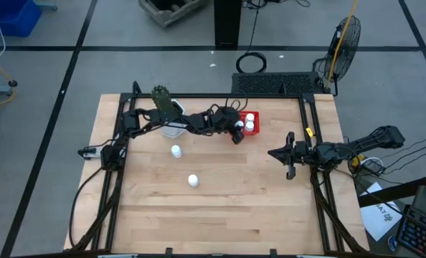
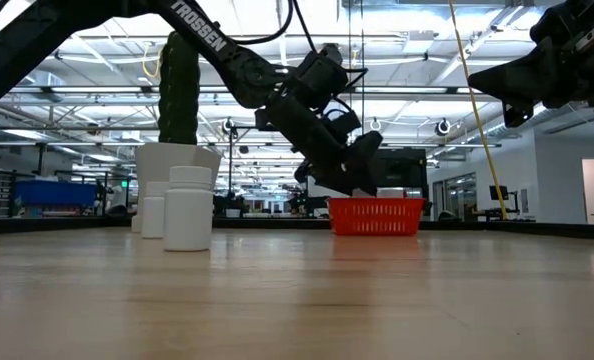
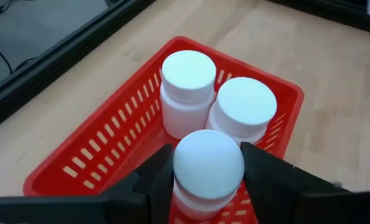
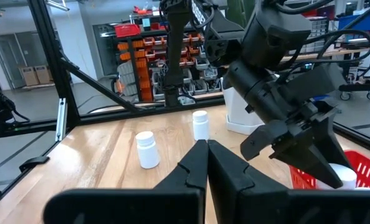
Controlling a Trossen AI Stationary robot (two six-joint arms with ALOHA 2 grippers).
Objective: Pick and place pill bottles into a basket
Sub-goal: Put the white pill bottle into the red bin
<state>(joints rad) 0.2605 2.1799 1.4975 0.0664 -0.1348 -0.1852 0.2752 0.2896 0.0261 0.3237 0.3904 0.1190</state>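
A: Left to right, overhead. Left arm reaches across the back of the table, passing over the white plant pot [image 1: 172,127] with its green cactus [image 1: 162,97]. The pot stands close behind the arm's forearm.

B: And the left gripper [image 1: 237,134]?

A: At the near-left edge of the red basket [image 1: 256,123]. Wrist camera shows its fingers [image 3: 269,180] clamped on either side of one pill bottle [image 3: 207,171], cap up, held over the near end of the basket. Whether the bottle's base touches the basket floor — hard to say, the fingers hide it.

B: Other bottles?

A: Two already upright inside the basket, touching each other: one [image 3: 186,92] toward the far-right corner, one [image 3: 242,109] beside it. Two loose on the open wood: one [image 1: 176,150] just in front of the pot, another [image 1: 193,180] nearer the table's middle, well apart from the basket.

B: Anything crowding the basket?

A: Held bottle sits just beside the two inside; little floor left at that end. From table height, the loose bottles [image 2: 188,207] stand in front of the pot at the left, the basket farther right with the left arm's wrist angled down over it.

B: Right side?

A: Right gripper [image 1: 290,155] waits near the table's right edge, well clear of the basket, fingers [image 4: 194,163] pressed together, holding nothing.
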